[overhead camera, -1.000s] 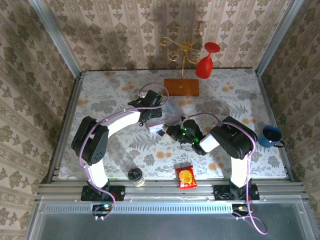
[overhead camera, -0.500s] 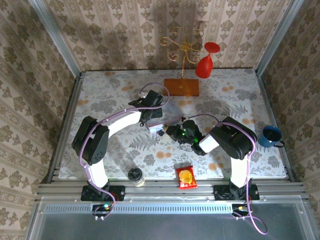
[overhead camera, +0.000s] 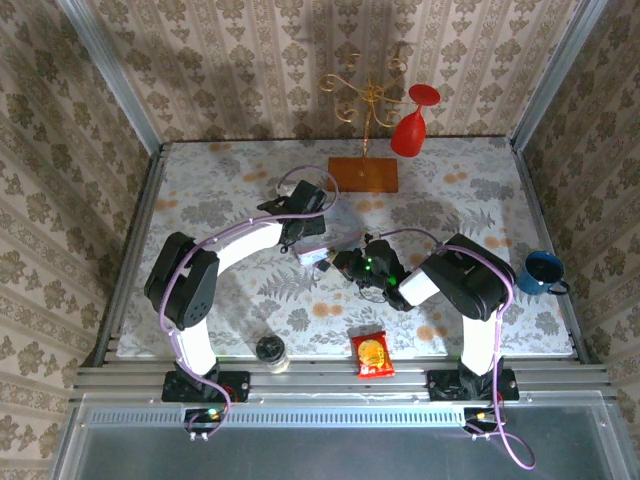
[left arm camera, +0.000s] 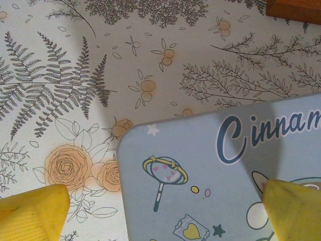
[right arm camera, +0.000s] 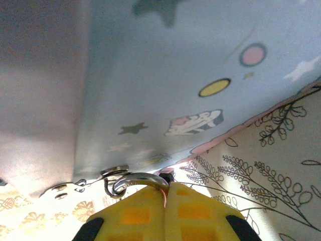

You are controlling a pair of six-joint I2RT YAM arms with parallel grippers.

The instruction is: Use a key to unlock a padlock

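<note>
A pale blue patterned tin lies on the floral cloth between the two arms. My left gripper hangs open over its corner, one yellow fingertip over the cloth and the other over the lid. My right gripper is shut at the tin's side. A thin coppery sliver in its seam looks like the key. Just past the tips sits the tiny dark padlock. Its silver shackle curves left through the tin's metal hasp.
At the back stands a wooden base with a gold wire rack and a hanging red glass. A blue cup sits at the right edge. A snack packet and a small jar lie near the front.
</note>
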